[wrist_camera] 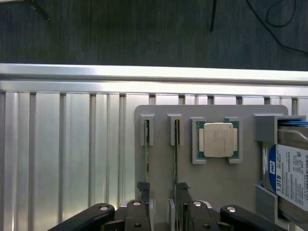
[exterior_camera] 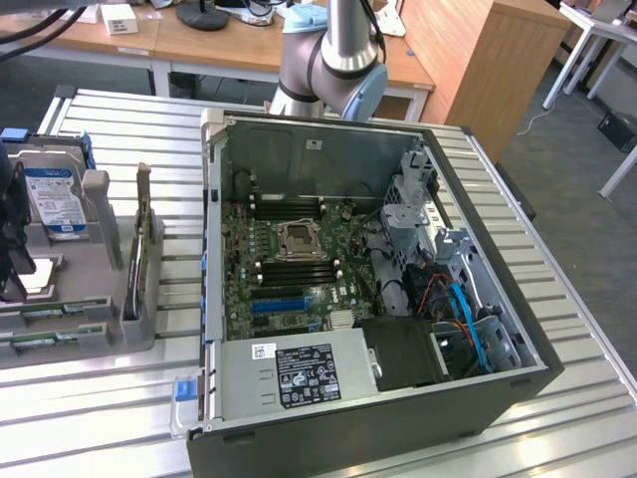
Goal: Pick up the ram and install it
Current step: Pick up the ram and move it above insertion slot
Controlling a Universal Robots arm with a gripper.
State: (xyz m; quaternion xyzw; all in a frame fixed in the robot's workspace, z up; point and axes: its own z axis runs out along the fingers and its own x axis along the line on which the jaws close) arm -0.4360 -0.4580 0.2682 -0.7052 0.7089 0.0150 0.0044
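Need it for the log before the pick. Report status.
Gripper open, empty, above the gray holder. Ram on edge in its slot, second stick beside it. Nothing seen between gripper and sticks.

An open computer case (exterior_camera: 328,438) lay on its side on the slatted metal worktop (exterior_camera: 119,110). Inside it, a green motherboard (exterior_camera: 239,289) carried a CPU socket (exterior_camera: 297,239), black memory slots (exterior_camera: 294,271) and a blue expansion slot (exterior_camera: 279,304). A power supply (exterior_camera: 299,373) sat against the case's near wall. The robot arm (exterior_camera: 333,60) rose beyond its far wall. Beside the case, to the exterior view's left, a grey fixture (exterior_camera: 100,199) held a hard drive (exterior_camera: 55,199) and a green ram stick (exterior_camera: 48,313).
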